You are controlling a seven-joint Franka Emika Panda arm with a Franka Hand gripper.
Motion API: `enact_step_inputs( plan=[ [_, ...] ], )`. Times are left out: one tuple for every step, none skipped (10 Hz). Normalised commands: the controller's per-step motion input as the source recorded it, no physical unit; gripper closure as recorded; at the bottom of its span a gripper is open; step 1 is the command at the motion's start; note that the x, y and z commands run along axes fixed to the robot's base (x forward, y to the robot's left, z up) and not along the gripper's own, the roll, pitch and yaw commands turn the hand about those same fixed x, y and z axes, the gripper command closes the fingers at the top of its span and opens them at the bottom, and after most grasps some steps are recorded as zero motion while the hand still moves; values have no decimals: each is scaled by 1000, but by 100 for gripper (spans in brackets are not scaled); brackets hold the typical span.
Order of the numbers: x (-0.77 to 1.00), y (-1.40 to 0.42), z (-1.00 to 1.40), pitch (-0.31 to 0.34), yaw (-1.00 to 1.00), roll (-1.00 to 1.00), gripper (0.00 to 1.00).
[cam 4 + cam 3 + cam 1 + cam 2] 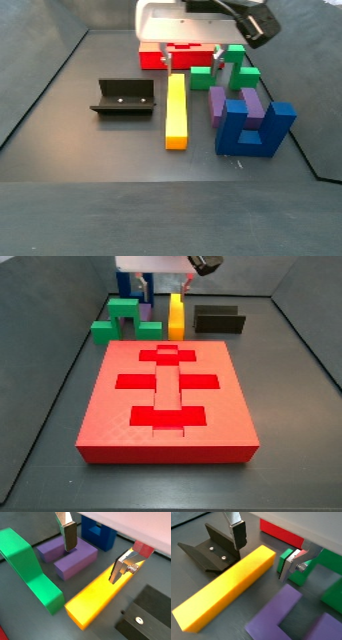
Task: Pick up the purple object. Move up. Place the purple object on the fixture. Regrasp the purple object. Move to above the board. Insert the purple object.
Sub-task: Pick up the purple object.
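In a wrist view, our end effector [93,558] hangs spread and empty over the pieces, one finger [69,539] close above the purple object [67,555], the other over the yellow bar [97,597]. We judge the risk plain: descending like this, the far finger could strike the bar, or the jaws could close on the purple object's edge and twist it.

In a wrist view, the purple object [298,614] shows as a matte violet U lying flat, its open side toward the green arch block [331,577]; the fixture [212,549] sits beyond the yellow bar [228,587].

In a side view, the board [167,396] lies close beside the crowded pieces.

In a side view, the purple object [218,103] is wedged between the green arch block and the blue two-pronged block [254,125], so a nudge could shove its neighbours.
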Motion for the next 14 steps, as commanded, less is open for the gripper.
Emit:
enact_step_inputs(
  plan=[
    [-531,0,0,-233,0,-104,0],
    [-566,0,-89,-243,0,-90,0],
    [-460,0,-103,-224,0,-63,0],
    [-306,-11,-146,-164,0,-17,0],
    [-131,-20,-160,-87,0,0,0],
    [0,-31,-203,0,-54,97,0],
    [49,0,-371,0,0,69,0],
    [0,-17,-369,0,0,74,0],
    [9,0,-283,0,0,10,0],
    [0,0,-203,0,0,0,0],
    [-14,0,-203,0,0,0,0],
    [-86,0,-160,-19,43,0,0],
    [0,-49,-200,-50,51,0,0],
    [0,-6,-271,-71,63,0,0]
  ],
)
